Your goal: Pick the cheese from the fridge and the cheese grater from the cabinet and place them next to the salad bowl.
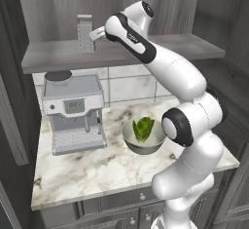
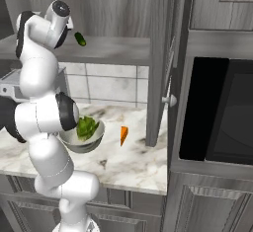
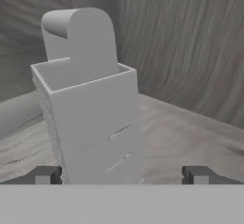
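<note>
The cheese grater (image 1: 85, 33) stands upright on the cabinet's open shelf (image 1: 58, 56). My gripper (image 1: 94, 35) is right beside it at shelf height. In the hand view the grater (image 3: 90, 108) looms close, and my gripper (image 3: 121, 175) is open with one fingertip either side of the grater's base, not touching it. The salad bowl (image 1: 144, 148) with lettuce sits on the marble counter below. The cheese (image 2: 123, 135), a small orange wedge, lies on the counter just right of the bowl (image 2: 82, 146). The fridge is out of view.
A grey coffee machine (image 1: 73, 111) stands on the counter (image 1: 87, 174) left of the bowl, under the shelf. A small green vegetable (image 2: 80, 39) lies on the shelf. A cabinet panel with a round knob (image 2: 169, 100) and a dark oven front (image 2: 222, 112) rise at the right.
</note>
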### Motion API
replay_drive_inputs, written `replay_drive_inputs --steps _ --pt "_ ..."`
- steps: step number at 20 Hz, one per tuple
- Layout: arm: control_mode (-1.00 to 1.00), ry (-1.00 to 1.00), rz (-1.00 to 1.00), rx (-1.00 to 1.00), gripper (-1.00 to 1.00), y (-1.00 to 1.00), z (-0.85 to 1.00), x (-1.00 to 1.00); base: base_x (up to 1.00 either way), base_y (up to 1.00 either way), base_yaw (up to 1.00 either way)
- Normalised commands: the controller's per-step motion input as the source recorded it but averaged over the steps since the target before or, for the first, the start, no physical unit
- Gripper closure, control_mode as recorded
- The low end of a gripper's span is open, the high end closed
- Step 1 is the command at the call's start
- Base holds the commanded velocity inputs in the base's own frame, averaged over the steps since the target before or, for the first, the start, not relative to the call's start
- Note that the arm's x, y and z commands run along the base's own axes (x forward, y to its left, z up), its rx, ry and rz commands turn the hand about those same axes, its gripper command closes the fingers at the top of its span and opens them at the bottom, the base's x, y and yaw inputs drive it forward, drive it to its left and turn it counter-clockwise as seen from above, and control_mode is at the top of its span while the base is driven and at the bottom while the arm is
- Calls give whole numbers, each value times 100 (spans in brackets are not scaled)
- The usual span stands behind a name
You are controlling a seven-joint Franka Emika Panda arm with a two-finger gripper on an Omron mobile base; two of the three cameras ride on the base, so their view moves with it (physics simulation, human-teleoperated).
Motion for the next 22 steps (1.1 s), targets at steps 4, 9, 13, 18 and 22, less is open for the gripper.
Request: replay_drive_inputs --steps 4,9,13,18,22 --pt "-100 0 7 0 -100 15 -1 14 0 0 0" --pt "-100 0 10 0 -100 14 -2 0 0 0 0" --pt "-100 0 11 0 -100 10 -4 9 0 0 0" --pt "-100 0 12 0 -100 6 -6 15 0 0 0" --pt "-100 0 13 0 -100 8 -3 11 0 0 0"
